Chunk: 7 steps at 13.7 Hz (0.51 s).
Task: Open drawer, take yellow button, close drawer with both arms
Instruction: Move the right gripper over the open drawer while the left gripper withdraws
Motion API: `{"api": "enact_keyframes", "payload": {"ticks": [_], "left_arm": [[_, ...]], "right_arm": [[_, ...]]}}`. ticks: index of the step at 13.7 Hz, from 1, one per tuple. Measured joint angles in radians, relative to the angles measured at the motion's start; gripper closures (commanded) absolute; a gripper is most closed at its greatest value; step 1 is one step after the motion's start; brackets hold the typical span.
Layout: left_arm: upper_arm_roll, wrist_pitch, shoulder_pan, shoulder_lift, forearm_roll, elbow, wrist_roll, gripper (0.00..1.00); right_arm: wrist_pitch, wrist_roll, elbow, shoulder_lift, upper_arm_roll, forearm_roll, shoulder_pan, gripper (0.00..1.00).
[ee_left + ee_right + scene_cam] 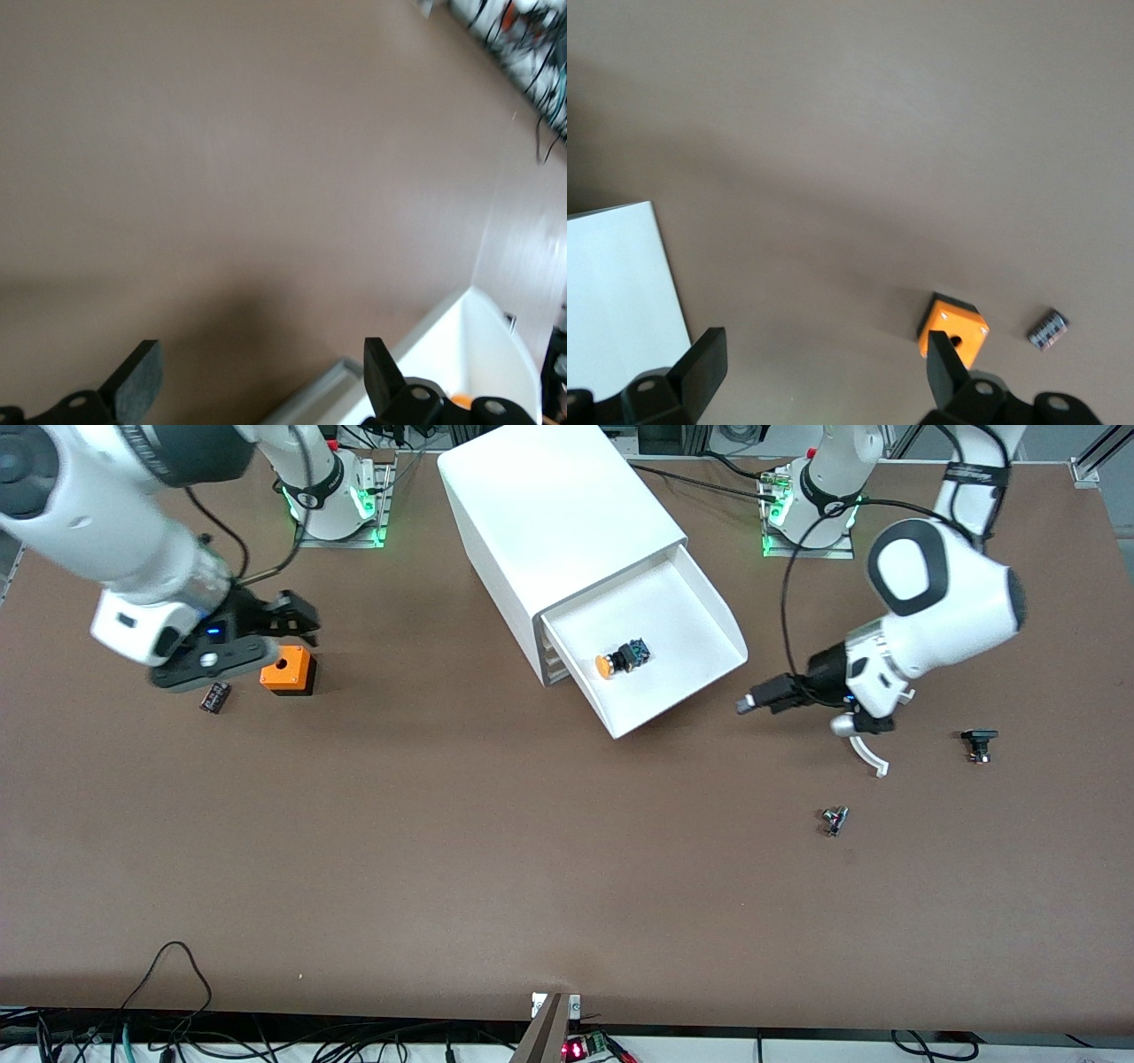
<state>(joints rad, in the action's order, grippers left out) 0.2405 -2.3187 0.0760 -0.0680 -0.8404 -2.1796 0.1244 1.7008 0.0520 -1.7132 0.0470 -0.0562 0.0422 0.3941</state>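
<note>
The white cabinet [549, 514] stands at the middle of the table's robot side. Its top drawer [682, 624] is pulled out. The button [620, 660], with an orange-red cap and a dark body, lies on its side in the drawer. My left gripper [749, 701] is open and empty, just off the drawer's front corner toward the left arm's end. In the left wrist view my left gripper [257, 376] shows open over bare table, with the drawer [469, 341] at the edge. My right gripper [299, 615] is open high above the table. The right wrist view [824, 363] shows it open too.
The orange cube [952, 328] has a small black part [214, 696] beside it, also seen in the right wrist view [1047, 328]. Another black part [978, 742] and a small metal part [834, 820] lie toward the left arm's end. The cabinet [620, 292] shows in the right wrist view.
</note>
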Motion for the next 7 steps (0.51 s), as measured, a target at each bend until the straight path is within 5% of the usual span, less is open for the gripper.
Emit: {"api": "enact_keyframes", "payload": {"ticks": [3,7], "left_arm": [[-0.035,0.022,0.005,0.021,0.243,0.055,-0.004,0.00],[-0.097,0.418,0.017,0.076,0.619,0.294,-0.015,0.00]], "right_arm": [[0.006,0.001,0.042,0.024,0.002,0.016,0.122,0.00],[0.022,0.062,0.170,0.133,0.005,0.032,0.315,0.00]]}}
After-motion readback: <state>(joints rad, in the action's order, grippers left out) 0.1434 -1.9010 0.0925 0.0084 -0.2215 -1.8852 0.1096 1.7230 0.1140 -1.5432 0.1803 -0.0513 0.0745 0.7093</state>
